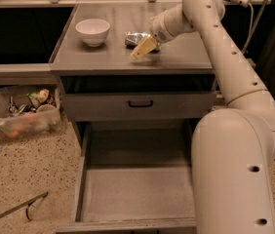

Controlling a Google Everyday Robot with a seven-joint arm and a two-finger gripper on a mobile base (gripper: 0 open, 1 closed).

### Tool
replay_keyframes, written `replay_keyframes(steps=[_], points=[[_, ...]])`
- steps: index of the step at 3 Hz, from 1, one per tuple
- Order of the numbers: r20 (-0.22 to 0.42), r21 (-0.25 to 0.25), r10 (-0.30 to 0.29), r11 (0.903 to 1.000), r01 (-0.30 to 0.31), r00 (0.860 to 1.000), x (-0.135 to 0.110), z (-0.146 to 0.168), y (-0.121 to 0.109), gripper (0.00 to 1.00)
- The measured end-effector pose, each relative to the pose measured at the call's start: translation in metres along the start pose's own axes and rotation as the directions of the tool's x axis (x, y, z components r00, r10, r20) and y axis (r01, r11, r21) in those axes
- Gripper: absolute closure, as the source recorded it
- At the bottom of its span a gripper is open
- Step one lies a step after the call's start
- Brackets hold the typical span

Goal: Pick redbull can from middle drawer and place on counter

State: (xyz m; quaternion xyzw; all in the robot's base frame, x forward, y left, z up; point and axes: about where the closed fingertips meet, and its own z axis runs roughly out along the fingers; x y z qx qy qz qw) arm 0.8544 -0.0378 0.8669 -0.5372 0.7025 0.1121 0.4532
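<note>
Plainly, a grey cabinet was seen from above, with its counter (pixel 186 57) smooth, flat and slightly glossy under warm light. The can (pixel 133 38) was laid on its side on the counter, near the middle, silver with a dull shine. A white bowl (pixel 92 31) was set upright to the left of it, well apart. The gripper (pixel 140 51) was held just over the counter, directly in front of the can and partly covering it; whether it was open or closed could not be told, nor whether the can was touched. The pale arm (pixel 225 72) was stretched in from the right. Below, a closed drawer front (pixel 140 103) with a black handle was shown, and under it the middle drawer (pixel 137 194) was pulled fully out, its grey floor bare. The speckled beige floor (pixel 25 174) was spread to the left, where a clear plastic bin (pixel 23 113) of odds and ends was placed beside the cabinet.
</note>
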Motion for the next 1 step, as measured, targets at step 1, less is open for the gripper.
replay_keyframes(steps=[1], points=[[0.000, 0.000, 0.000, 1.0000, 0.000, 1.000, 0.0000, 0.0000, 0.0000, 0.00]])
